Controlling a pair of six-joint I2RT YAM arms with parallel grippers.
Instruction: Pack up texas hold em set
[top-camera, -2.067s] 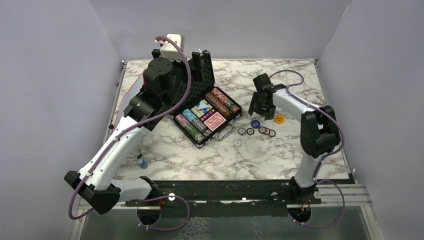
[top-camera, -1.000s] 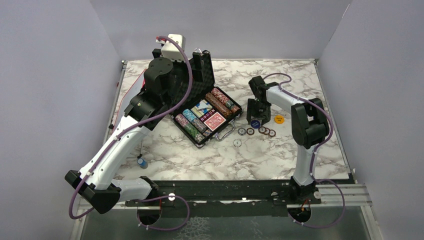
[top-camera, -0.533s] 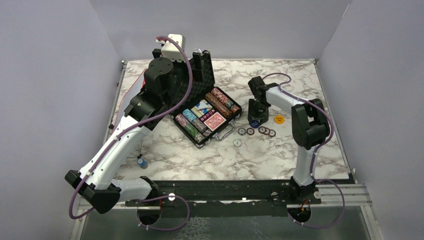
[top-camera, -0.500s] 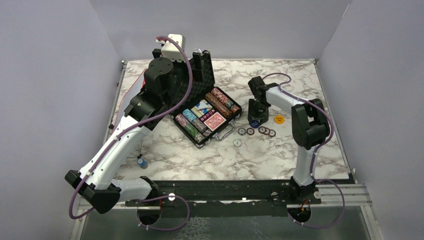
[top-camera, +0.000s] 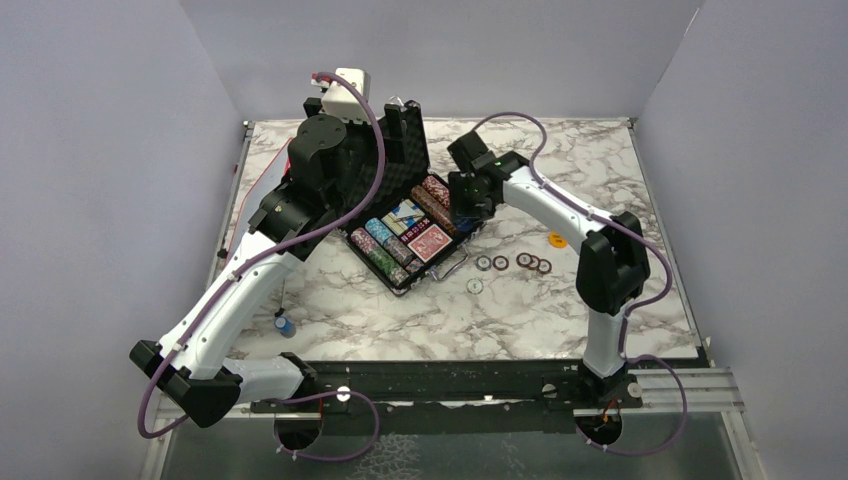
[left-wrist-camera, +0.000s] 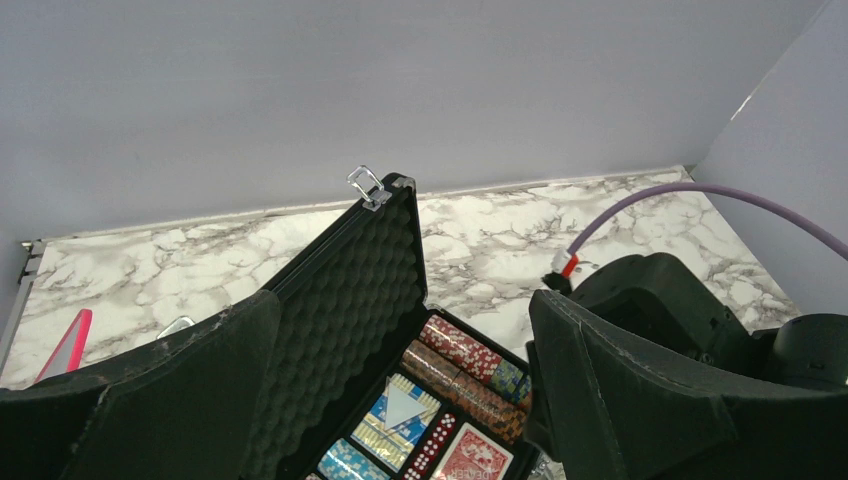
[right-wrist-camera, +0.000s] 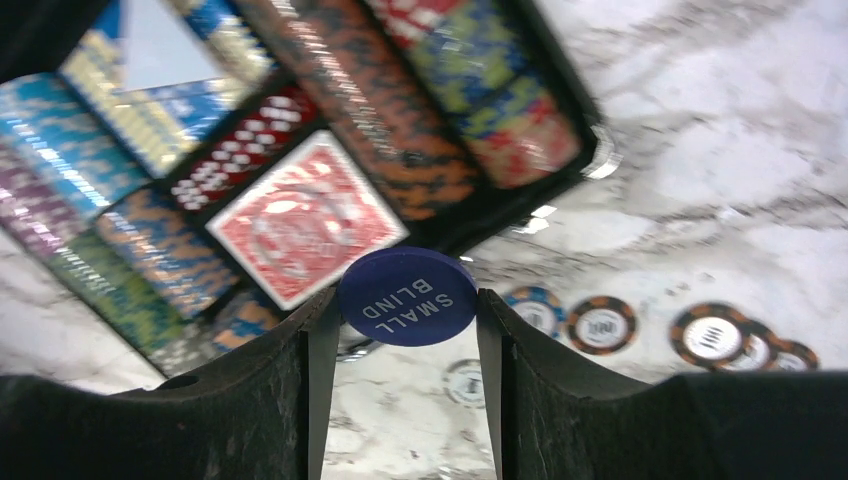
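Right claw (right-wrist-camera: 405, 335) swung over foam-lined briefcase (left-wrist-camera: 350, 300) — clamped on round blue disc (right-wrist-camera: 407, 297) | left claw (left-wrist-camera: 405, 390) apart

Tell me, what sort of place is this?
Likely a robot test bench, not a card room: two arms bolted to a marble-patterned table, plain walls boxing it in, an open poker-chip briefcase.
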